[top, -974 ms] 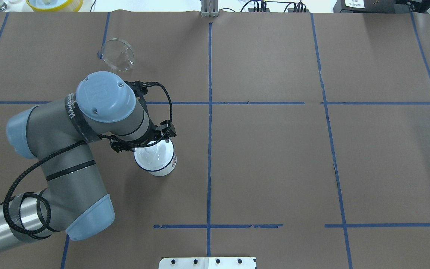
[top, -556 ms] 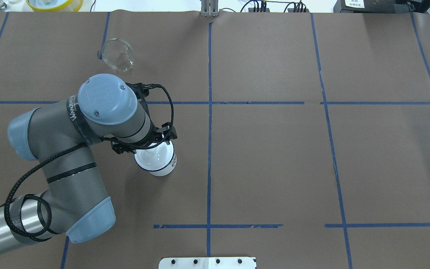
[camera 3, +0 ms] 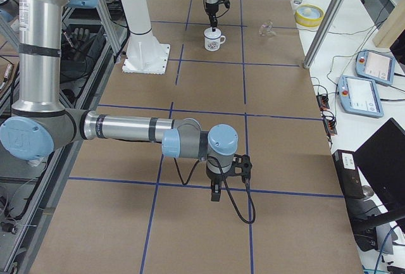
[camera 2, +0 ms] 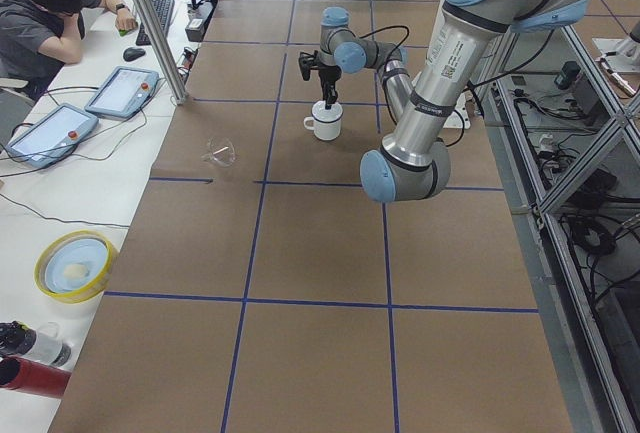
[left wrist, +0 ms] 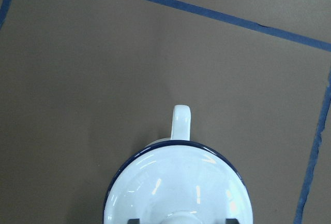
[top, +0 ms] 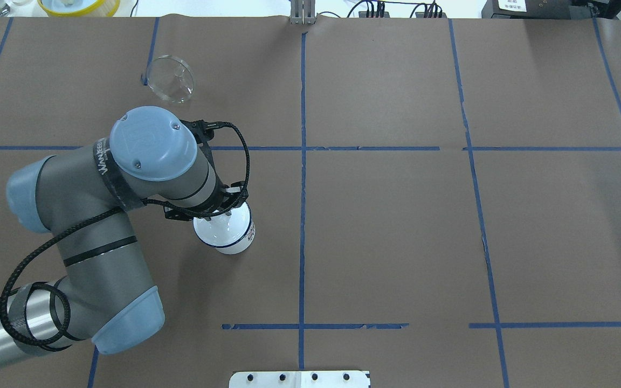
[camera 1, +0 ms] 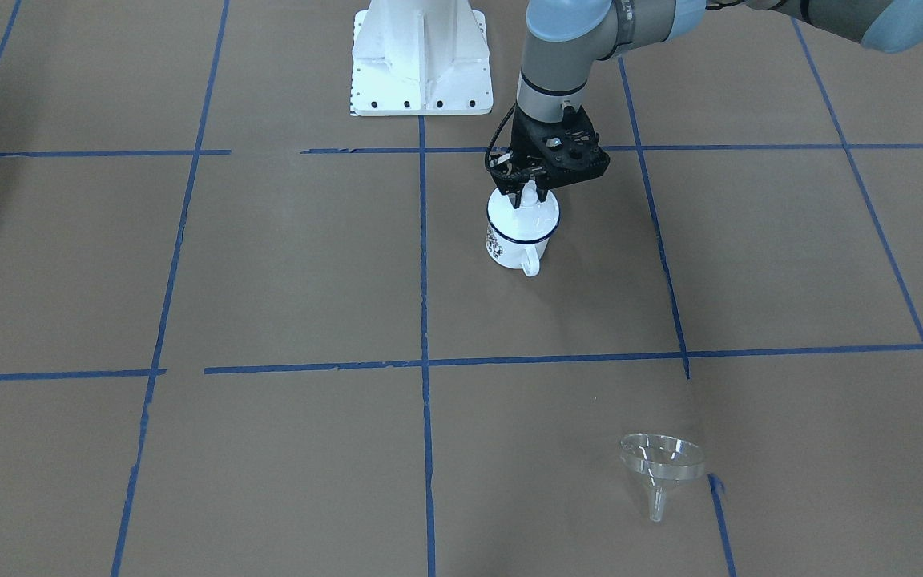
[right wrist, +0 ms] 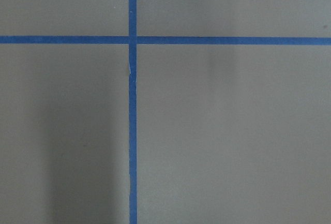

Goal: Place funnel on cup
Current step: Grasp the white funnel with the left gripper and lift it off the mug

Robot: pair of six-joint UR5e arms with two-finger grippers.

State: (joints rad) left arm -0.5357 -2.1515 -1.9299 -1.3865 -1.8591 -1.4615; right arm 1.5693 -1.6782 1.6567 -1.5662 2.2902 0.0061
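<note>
The white enamel cup (camera 1: 509, 244) with a dark blue rim stands left of the table's centre, its handle (left wrist: 181, 123) toward the far side. A round white domed lid (left wrist: 176, 188) with a knob sits on it. My left gripper (camera 1: 528, 196) is lowered over the lid, its fingers on either side of the knob with gaps showing in the left wrist view, and it is closing. The clear funnel (top: 170, 78) lies on its side at the far left, apart from the cup. My right gripper (camera 3: 216, 196) hangs over bare table; I cannot tell if it is open.
The robot's white base plate (camera 1: 421, 56) sits at the near edge. A yellow bowl (top: 78, 5) stands beyond the table's far left edge. A metal post (top: 302, 13) stands at the far edge. Blue tape lines cross the brown paper cover.
My left gripper has stayed over the lid, and its fingers have now partly closed toward the knob. Cup, lid and funnel have not moved.
</note>
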